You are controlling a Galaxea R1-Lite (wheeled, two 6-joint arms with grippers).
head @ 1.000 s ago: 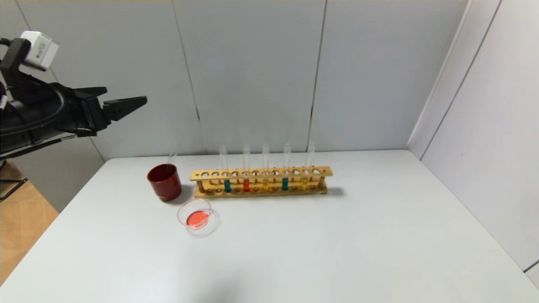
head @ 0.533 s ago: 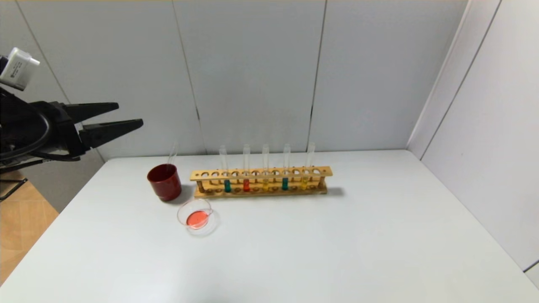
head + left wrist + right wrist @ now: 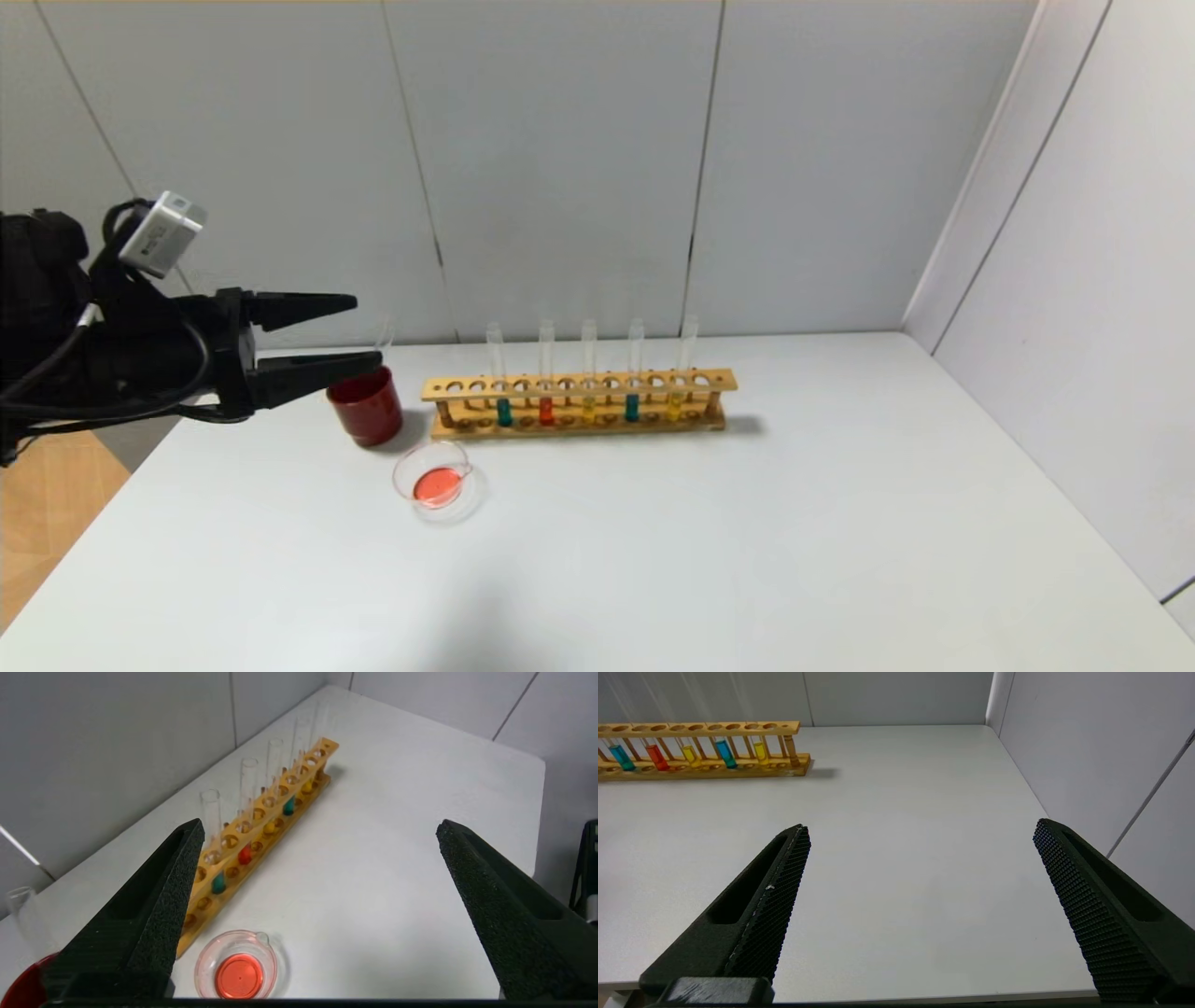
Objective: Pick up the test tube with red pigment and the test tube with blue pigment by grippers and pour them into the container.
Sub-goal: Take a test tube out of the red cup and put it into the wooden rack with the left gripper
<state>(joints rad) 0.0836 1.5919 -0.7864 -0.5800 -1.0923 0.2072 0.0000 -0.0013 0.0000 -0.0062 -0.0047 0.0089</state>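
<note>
At left of head view, mid-height: left gripper, jaws apart, nothing between them, touching nothing. Tips pointing toward frame centre, hanging above the dark red cup, lower finger overlapping the cup rim in the picture; contact not apparent. Probably lined up for a reach toward the rack. In left wrist view, both fingers spread wide, framing the rack and dish.

Just right of the cup: wooden rack, centre of frame, long side facing the camera, tubes upright in the top holes so each can be lifted straight up. Left to right: test tube with blue pigment, test tube with red pigment, yellow tube, second blue tube, second yellow tube. Empty clear tube standing in the cup, likely already emptied.

Lower left of rack, in front of the cup: container, clear dish with pour lip, red liquid pooled inside, no blue. Judged: red pour done, blue tube next.

Right gripper absent from head view; in right wrist view jaws wide apart, empty, high over bare white table, rack at upper left, well apart. Parked.
</note>
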